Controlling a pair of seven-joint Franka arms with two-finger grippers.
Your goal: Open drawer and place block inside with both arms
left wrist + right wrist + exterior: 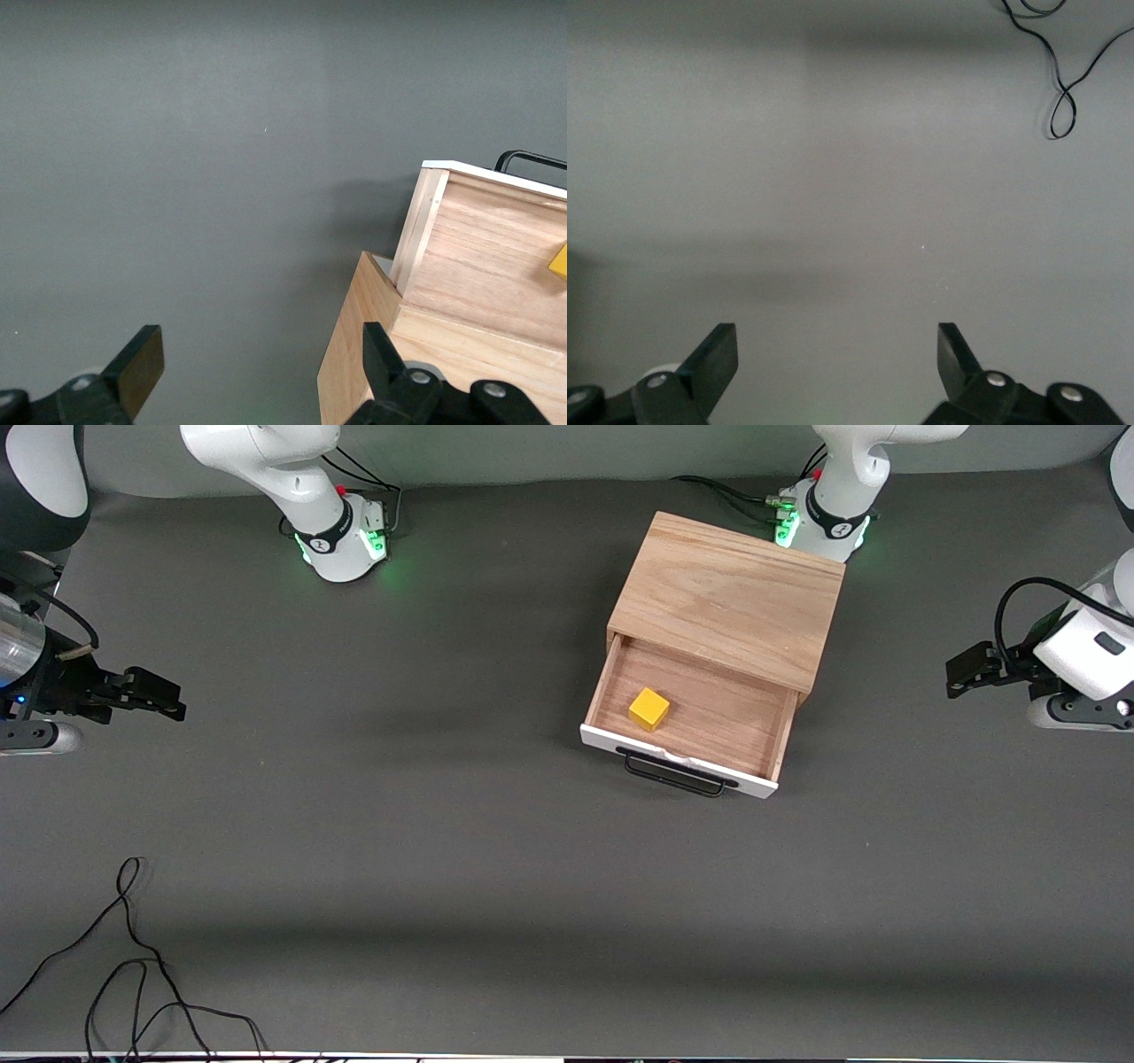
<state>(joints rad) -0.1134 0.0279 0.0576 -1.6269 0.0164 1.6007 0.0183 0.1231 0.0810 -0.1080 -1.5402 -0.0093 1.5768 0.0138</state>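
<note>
Both jaws released over bare table (443, 850), block (648, 708) in open drawer (700, 722), handle (675, 776) in full view.

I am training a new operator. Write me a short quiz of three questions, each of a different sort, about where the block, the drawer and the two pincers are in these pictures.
1. True or false: the block lies inside the open drawer.
2. Which option fits the left pincer?
A. shut on the handle
B. open, over bare table at the left arm's end, touching nothing
C. shut on the block
3. Fill the gap: the right pincer is open and holds ____.

Key
1. True. The block rests on the drawer floor, close to the white front panel.
2. B.
3. Nothing; it hangs over bare table at the right arm's end.
</note>
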